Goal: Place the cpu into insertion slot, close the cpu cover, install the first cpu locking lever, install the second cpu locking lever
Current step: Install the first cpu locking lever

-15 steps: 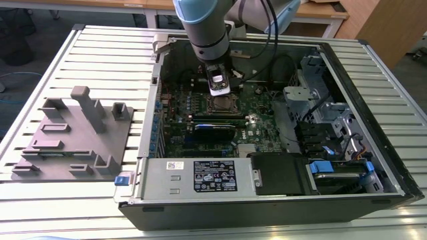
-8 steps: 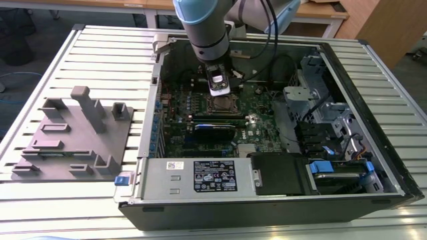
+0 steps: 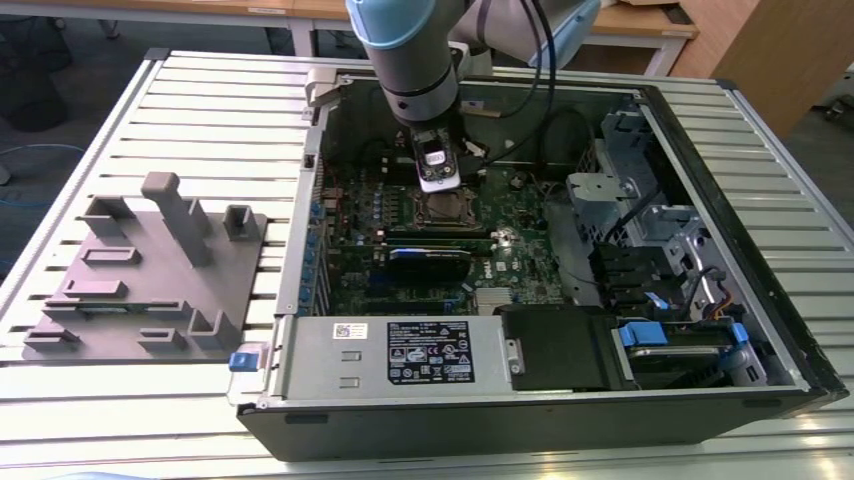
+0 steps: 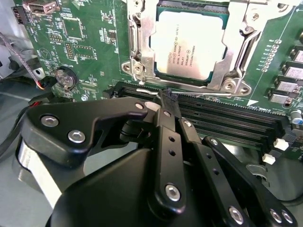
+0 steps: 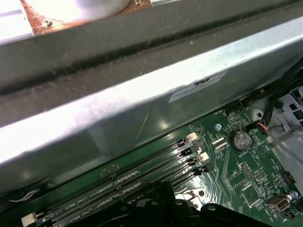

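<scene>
Cpu seated, my pincer hanging just above the memory slots.

I see the cpu [image 4: 189, 45] lying in the insertion slot [image 4: 142, 66] with the cpu cover [image 4: 236, 56] down around it; my pincer [image 4: 166, 105] has its fingers pressed together, holding nothing, beside the memory slots [image 4: 227, 118].

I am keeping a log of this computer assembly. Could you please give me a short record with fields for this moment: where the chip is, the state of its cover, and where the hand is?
chip: the cpu lies flat in the insertion slot, silver face up
cover: the cpu cover is down around the chip, its cut-out middle showing the chip's face
hand: the hand is shut and holds nothing, its tips above the memory slots beside the socket
setting: open computer case on a slatted table
</scene>
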